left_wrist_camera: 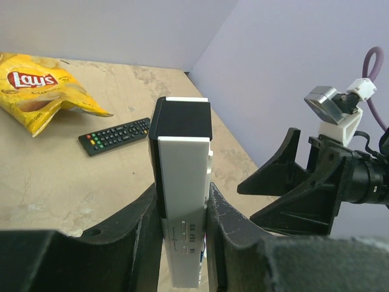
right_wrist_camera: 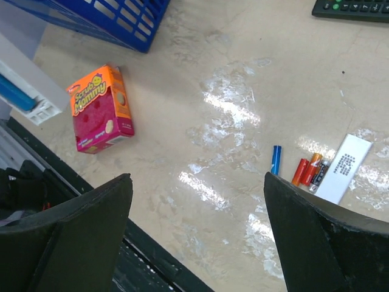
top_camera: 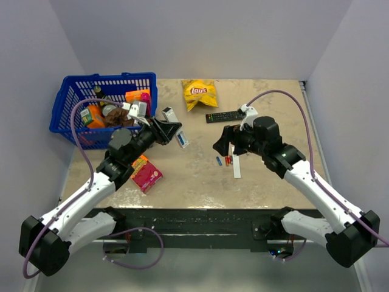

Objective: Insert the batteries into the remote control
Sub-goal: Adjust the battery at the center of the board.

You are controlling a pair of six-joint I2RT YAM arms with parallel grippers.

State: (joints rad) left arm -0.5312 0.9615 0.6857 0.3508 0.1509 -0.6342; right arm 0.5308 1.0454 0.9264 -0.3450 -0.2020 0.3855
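Note:
My left gripper (top_camera: pixel 169 130) is shut on the white remote control (top_camera: pixel 176 129) and holds it above the table, dark end up. In the left wrist view the remote (left_wrist_camera: pixel 182 176) stands between the fingers (left_wrist_camera: pixel 137 243). From the right wrist view the remote (right_wrist_camera: pixel 27 82) shows a blue piece in its open back. My right gripper (top_camera: pixel 222 141) is open and empty, above and left of the batteries. A blue battery (right_wrist_camera: pixel 276 160), a red one (right_wrist_camera: pixel 299 171) and an orange one (right_wrist_camera: pixel 312 168) lie beside the white back strip (right_wrist_camera: pixel 344 168).
A blue basket (top_camera: pixel 67 103) full of items stands at the back left. A yellow Lay's bag (top_camera: pixel 199 93) and a black remote (top_camera: pixel 225 115) lie at the back. A pink-orange Scrub Mommy box (top_camera: pixel 146 173) lies near the left arm.

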